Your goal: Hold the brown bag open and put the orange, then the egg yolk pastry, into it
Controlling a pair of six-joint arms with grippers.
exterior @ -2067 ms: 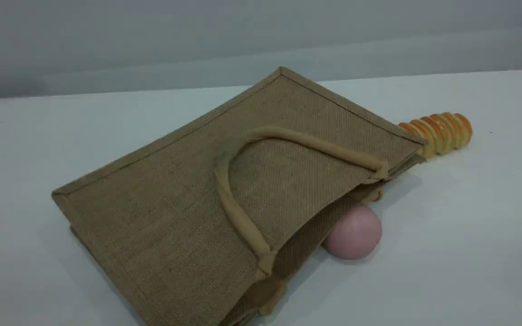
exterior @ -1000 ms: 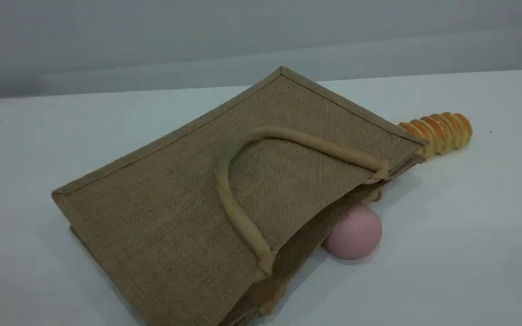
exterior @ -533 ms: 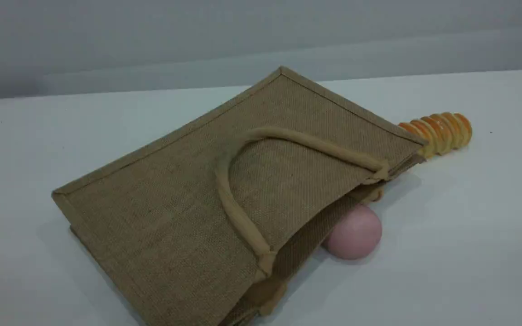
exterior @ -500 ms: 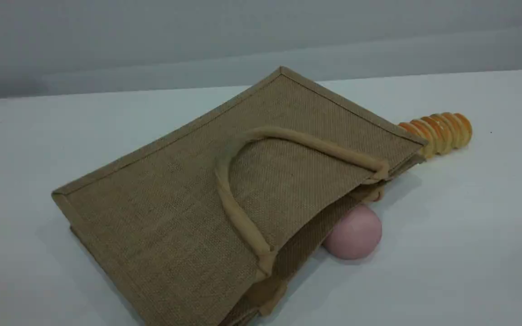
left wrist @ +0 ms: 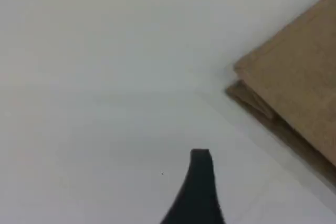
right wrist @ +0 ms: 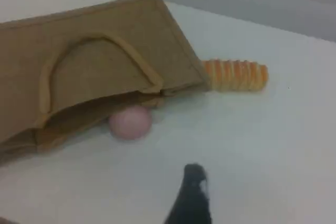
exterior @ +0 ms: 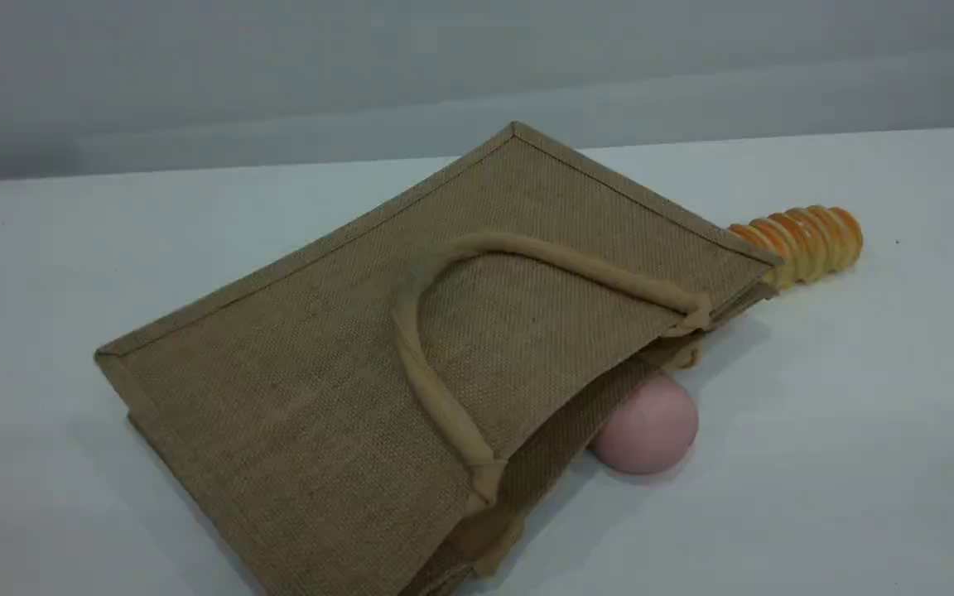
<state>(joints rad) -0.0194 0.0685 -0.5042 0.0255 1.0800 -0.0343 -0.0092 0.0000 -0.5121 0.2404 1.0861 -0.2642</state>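
The brown bag [exterior: 320, 372] lies flat on the white table, its mouth facing right and gaping slightly, one beige handle [exterior: 412, 356] resting on its upper side. The orange does not show in any view. No arm appears in the scene view. In the left wrist view a single dark fingertip [left wrist: 201, 161] hovers over bare table, left of a corner of the bag [left wrist: 299, 87]. The right wrist view shows one dark fingertip [right wrist: 193, 177] above the table, in front of the bag's mouth [right wrist: 105, 61]. Neither gripper holds anything.
A smooth pink ball [exterior: 649, 426] sits against the bag's mouth, and shows in the right wrist view too as the pink ball [right wrist: 130, 122]. The long ridged golden-brown egg yolk pastry sticks out behind the bag's right corner. A grey wall runs behind the table.
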